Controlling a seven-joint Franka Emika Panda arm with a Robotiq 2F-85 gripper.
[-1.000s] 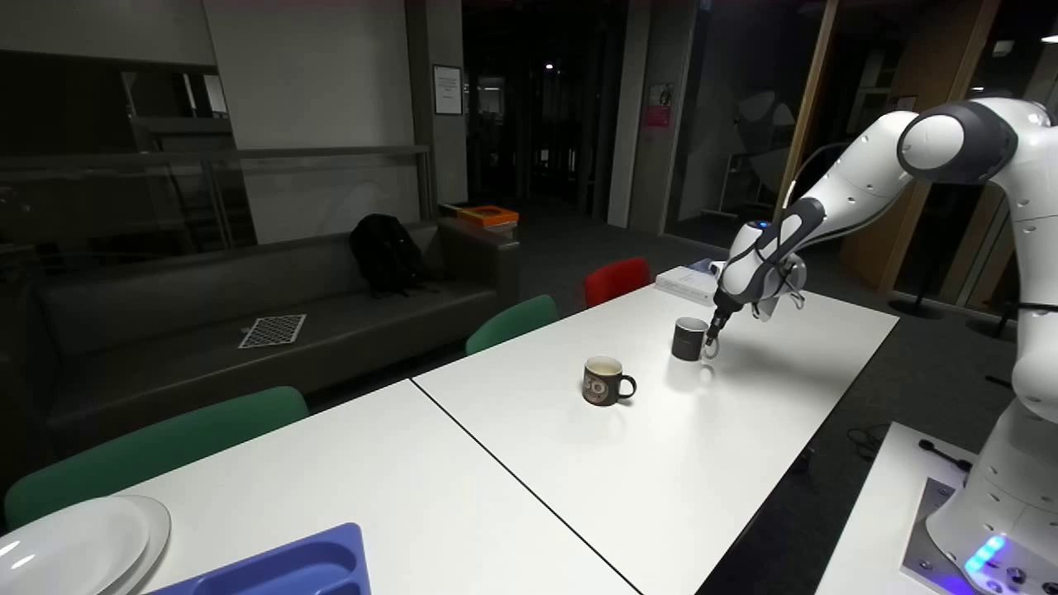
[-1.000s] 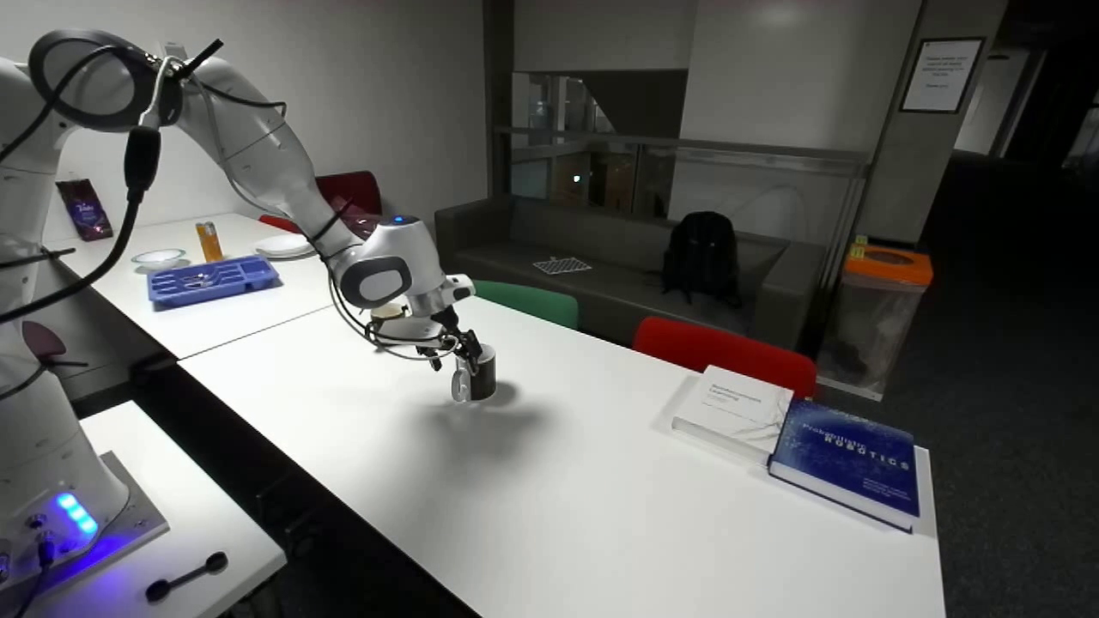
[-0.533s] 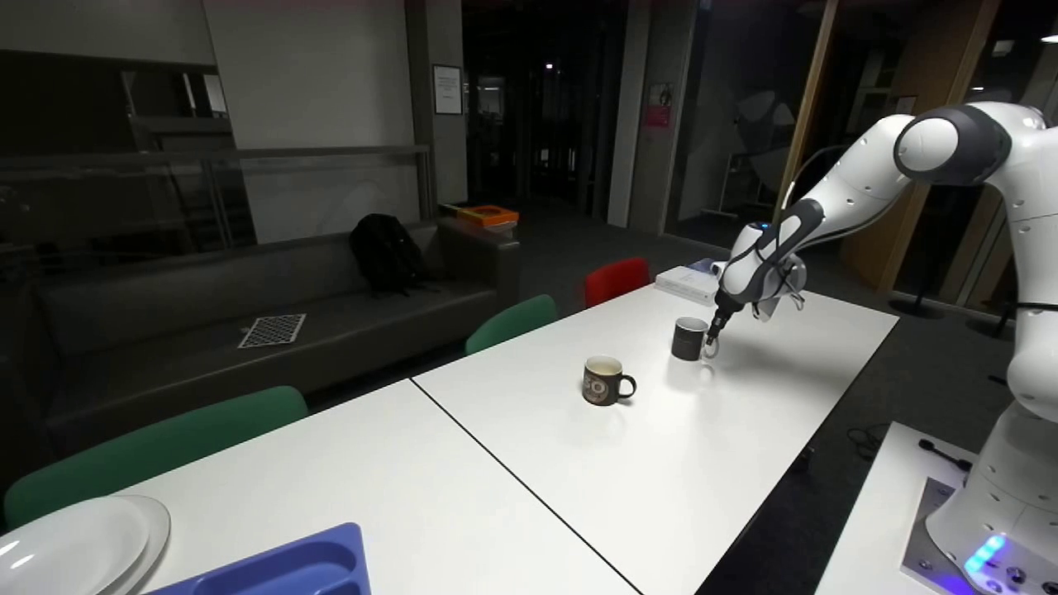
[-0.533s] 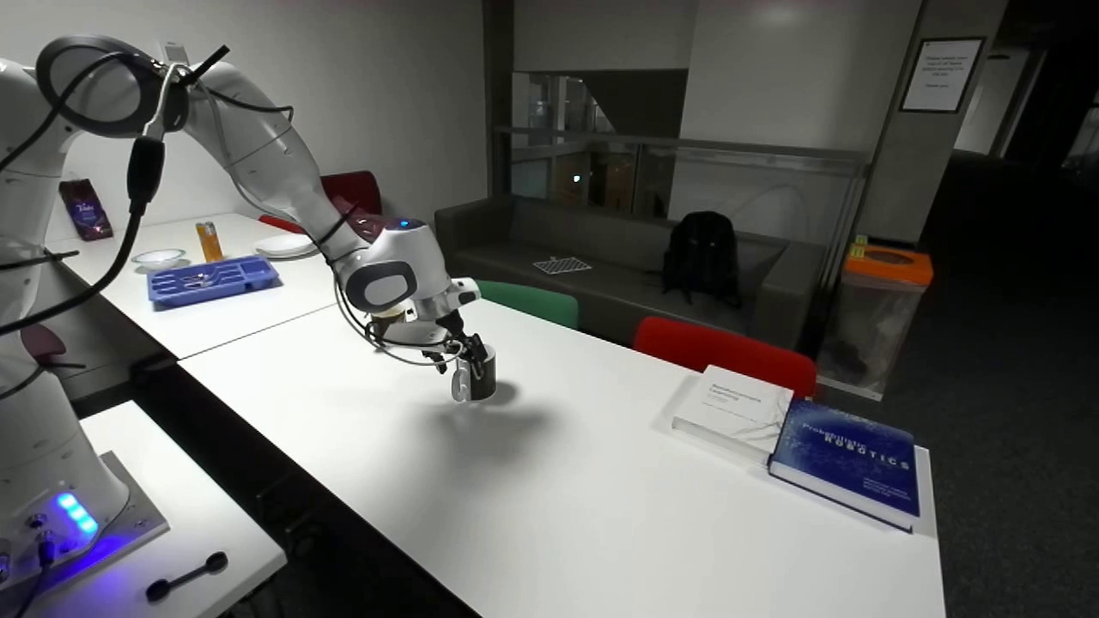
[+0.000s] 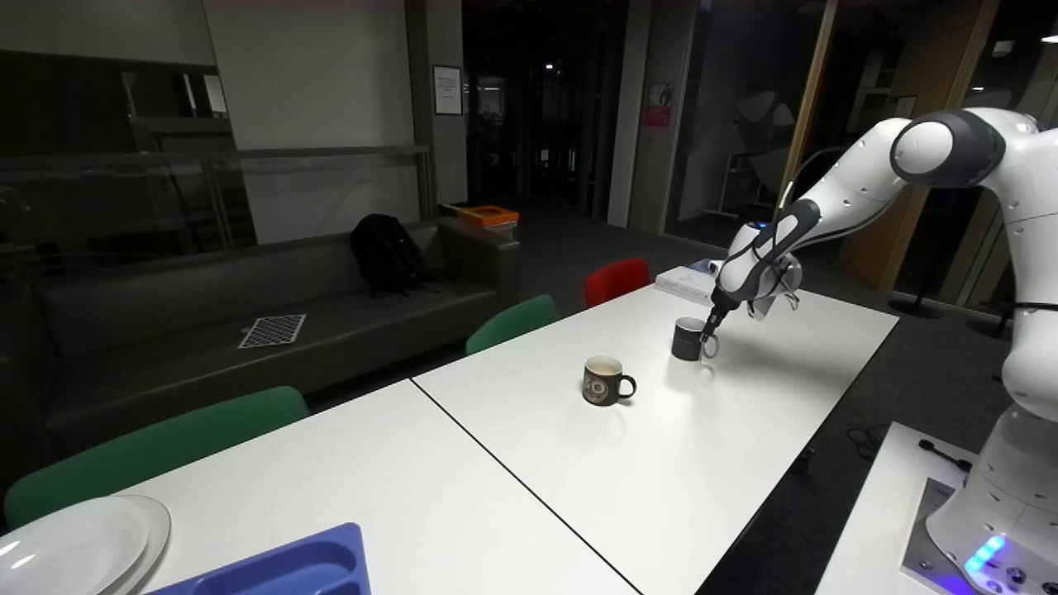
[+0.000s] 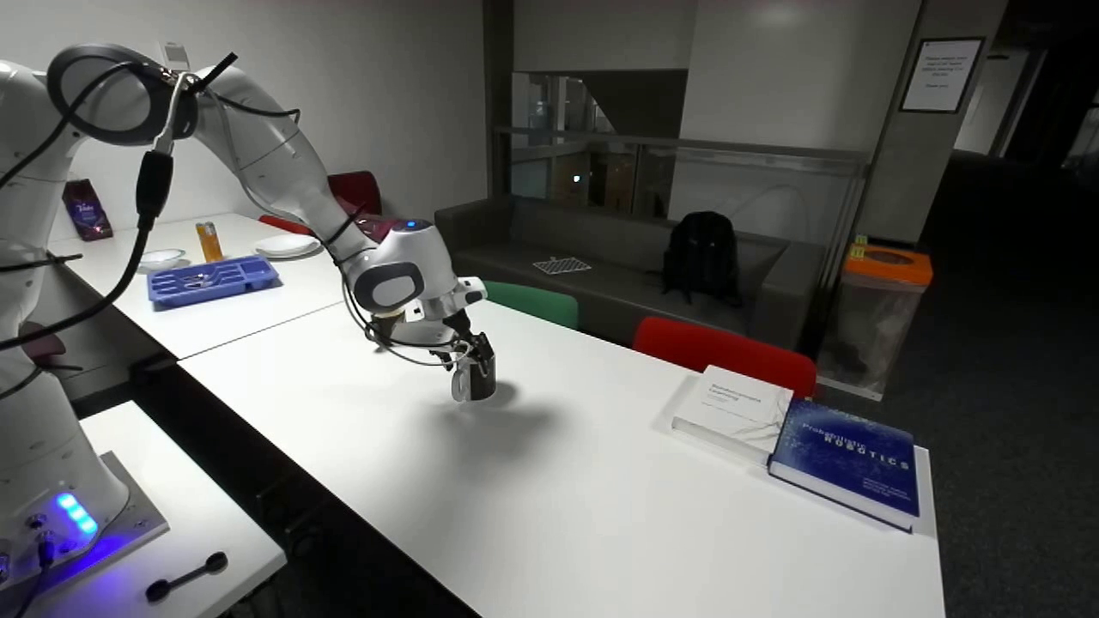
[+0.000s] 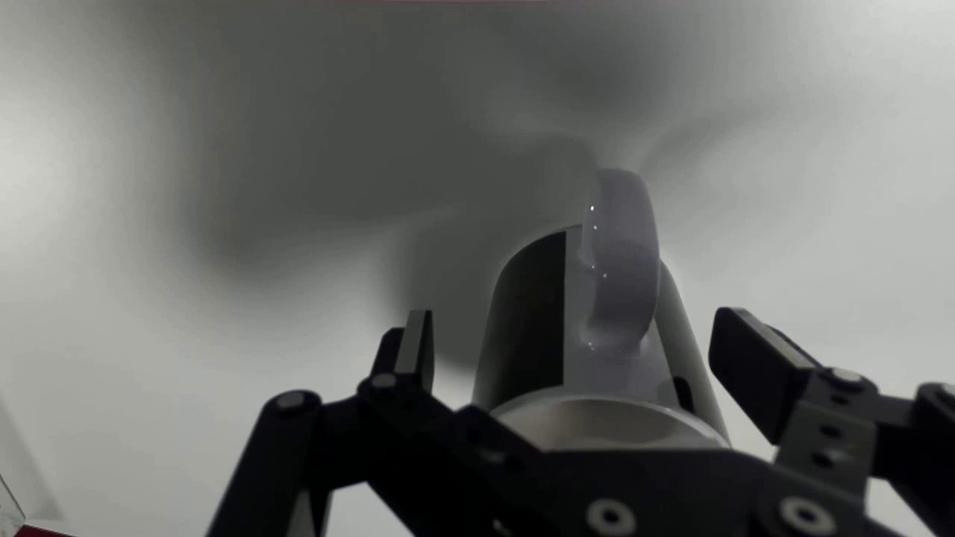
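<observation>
Straddles the black-and-white mug [image 7: 608, 365], upright on the counter [image 5: 661, 463] near the dark-handled mug [image 5: 600, 385], with the pincer [image 7: 574, 328] spread apart and clamped on nothing, so seems nearly done with reaching, but shows no grip taken and no lift begun.

dimly lit | dark sofa [image 6: 618, 257] — railing [image 6: 687, 144] behind | red chair [image 6: 725, 348] beside white table [image 6: 601, 515] | grey floor [image 6: 1013, 343]

The jaws now stand closer to the pale-handled mug [image 6: 483, 386], hiding more of it in an exterior view, and the arm's elbow [image 5: 922, 154] sits lower.
</observation>
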